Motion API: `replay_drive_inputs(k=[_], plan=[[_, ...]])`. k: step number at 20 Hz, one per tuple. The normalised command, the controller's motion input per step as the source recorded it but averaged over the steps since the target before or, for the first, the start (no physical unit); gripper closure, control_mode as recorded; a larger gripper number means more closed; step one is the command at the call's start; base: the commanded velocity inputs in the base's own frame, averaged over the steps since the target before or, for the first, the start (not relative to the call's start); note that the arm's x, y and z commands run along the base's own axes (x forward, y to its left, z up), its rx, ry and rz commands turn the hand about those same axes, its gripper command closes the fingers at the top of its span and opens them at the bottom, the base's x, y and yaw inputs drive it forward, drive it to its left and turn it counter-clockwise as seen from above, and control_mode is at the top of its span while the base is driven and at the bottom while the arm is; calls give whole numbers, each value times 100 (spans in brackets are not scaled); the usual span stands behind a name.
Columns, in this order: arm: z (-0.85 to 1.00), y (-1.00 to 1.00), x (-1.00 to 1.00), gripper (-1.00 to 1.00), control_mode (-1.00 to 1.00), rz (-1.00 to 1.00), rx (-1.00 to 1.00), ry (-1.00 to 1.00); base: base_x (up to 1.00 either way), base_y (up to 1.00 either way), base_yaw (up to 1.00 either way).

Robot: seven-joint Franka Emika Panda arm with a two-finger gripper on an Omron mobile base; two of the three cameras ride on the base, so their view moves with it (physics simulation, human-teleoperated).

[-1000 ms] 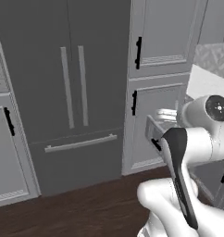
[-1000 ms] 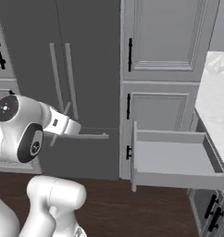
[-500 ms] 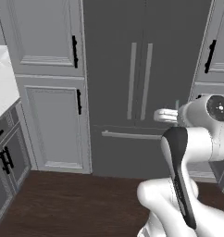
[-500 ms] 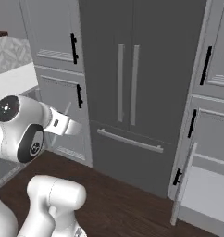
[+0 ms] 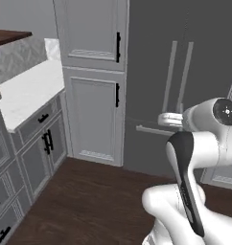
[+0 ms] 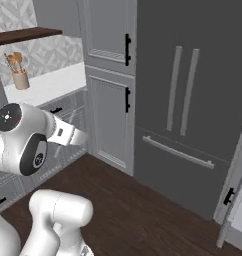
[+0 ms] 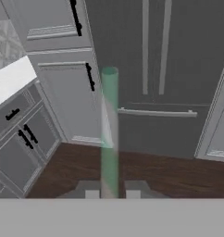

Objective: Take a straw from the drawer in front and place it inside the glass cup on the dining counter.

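My two-finger gripper is pinched almost fully together on the thin, straight, pale tube of a straw, which looks translucent and green-tinted in the hand view and stands straight up from between my two small dark fingertips, its open top end clear of everything behind it. So the straw is in my grip, out in the air above the dark wood-plank floor, touching nothing else. Ahead of my hand stands a tall dark grey double-door refrigerator with two long vertical grey bar handles on its upper doors and a horizontal grey bar handle across its lower section. To the left of it is a tall light-grey panelled cabinet with short vertical black handles, one on the upper door and one on the lower. Further left runs a white marble-look worktop backed by patterned grey tiles, set on grey base cabinets with black handles. In the right base view a small tan holder with wooden utensils stands on that worktop, below a dark wooden shelf. In the left base view my white arm reaches forward toward the refrigerator.
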Motion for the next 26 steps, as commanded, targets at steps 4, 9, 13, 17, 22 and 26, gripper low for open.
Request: replay_drive_inputs(k=[4,9,13,17,22,26], plan=[[0,0,0,100,100,0,0,0,-57,72,44],[0,0,0,100,100,0,0,0,-43,60,54],[0,0,0,100,100,0,0,0,-27,78,57],[0,0,0,100,100,0,0,0,-25,84,44],[0,0,0,100,100,0,0,0,-2,99,31],[0,0,0,100,100,0,0,0,11,100,31]])
